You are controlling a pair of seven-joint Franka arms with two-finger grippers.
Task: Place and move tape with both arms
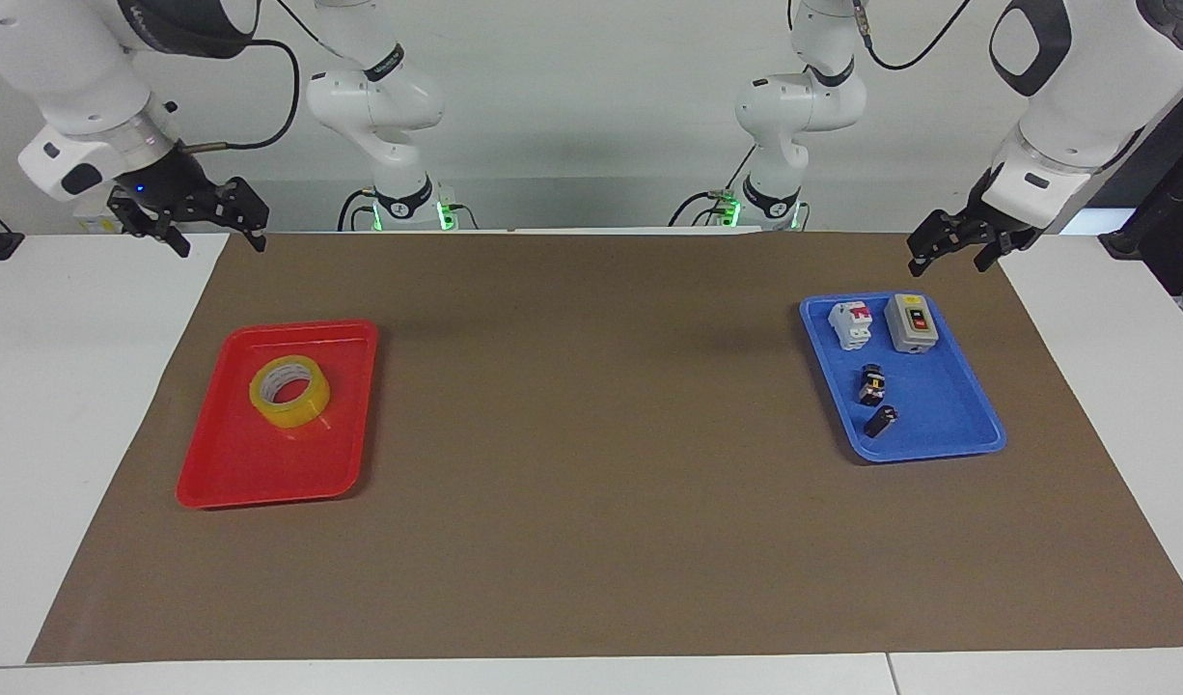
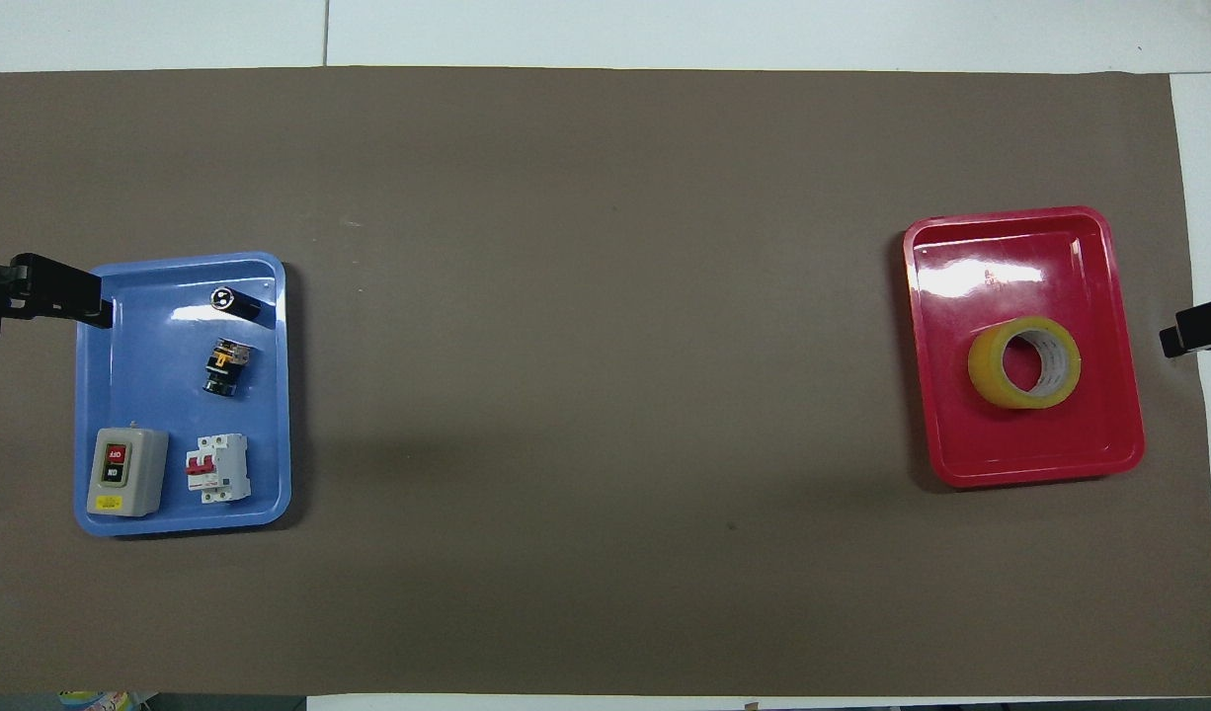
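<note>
The yellow tape lies flat in the red tray at the right arm's end of the table; it also shows in the overhead view in the tray. My right gripper is open and empty, raised by the mat's right-hand edge in the overhead view, well clear of the tape. Only its tip shows in the overhead view. My left gripper is open and empty, waiting in the air beside the blue tray; it also shows in the overhead view.
The blue tray at the left arm's end holds a grey switch box, a white circuit breaker and two small black parts. A brown mat covers the table between the trays.
</note>
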